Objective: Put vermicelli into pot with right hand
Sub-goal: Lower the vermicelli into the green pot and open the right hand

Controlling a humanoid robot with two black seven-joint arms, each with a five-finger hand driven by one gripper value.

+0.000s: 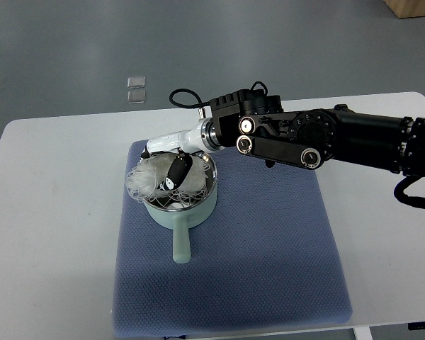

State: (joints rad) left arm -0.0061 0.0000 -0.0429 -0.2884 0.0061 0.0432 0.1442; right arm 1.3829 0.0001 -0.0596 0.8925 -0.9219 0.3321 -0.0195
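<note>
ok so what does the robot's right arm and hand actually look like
The right arm is bulky matte black, with silver-ringed round joint caps near the wrist, a ribbed black block on top, and a thin black cable looping off it. A white and silver cuff joins it to the right hand, white with black fingers.

The right hand (171, 159) and vermicelli (156, 180) hide the pot (191, 207) interior; the worktop (49, 212) runs off frame.

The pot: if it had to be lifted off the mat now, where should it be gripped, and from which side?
Probably by the handle. It sticks straight out from the pot toward the camera's side and lies clear on the mat, so come from that near side. The right hand and the vermicelli crowd the rim.
</note>
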